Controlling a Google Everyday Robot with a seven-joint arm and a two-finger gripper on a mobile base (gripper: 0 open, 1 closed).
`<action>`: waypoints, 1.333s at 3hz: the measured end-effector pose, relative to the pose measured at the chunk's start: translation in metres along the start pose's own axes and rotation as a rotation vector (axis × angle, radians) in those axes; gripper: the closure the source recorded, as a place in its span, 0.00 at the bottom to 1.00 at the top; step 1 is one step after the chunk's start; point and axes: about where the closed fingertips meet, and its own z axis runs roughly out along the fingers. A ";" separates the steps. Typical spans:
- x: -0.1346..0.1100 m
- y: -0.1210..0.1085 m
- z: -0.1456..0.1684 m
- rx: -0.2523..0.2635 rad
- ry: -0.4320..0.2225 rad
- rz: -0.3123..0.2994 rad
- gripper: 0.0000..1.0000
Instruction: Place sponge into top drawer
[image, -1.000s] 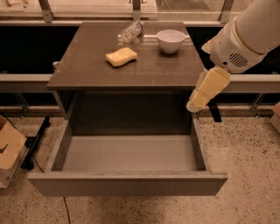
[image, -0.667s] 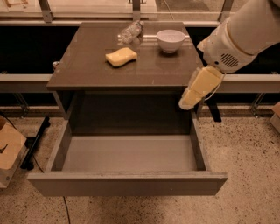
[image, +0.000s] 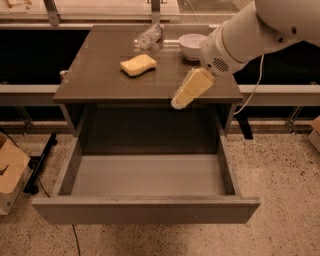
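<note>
My claw (image: 183, 98) hangs over the front edge of the cabinet top (image: 100, 75), right of the sponge (image: 138, 64); spread or pressed together, I cannot tell. Sponge lies flat up there, apart from the claw, above the open top drawer (image: 145, 210). Likely light, soft, squashy: pinch across its narrow waist.

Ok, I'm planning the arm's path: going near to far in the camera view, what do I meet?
The drawer → gripper, over the table's front edge → sponge → bottle.
</note>
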 end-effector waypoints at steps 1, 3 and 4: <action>-0.024 -0.021 0.033 0.016 -0.069 0.021 0.00; -0.046 -0.043 0.072 0.009 -0.115 0.040 0.00; -0.061 -0.054 0.101 -0.013 -0.131 0.017 0.00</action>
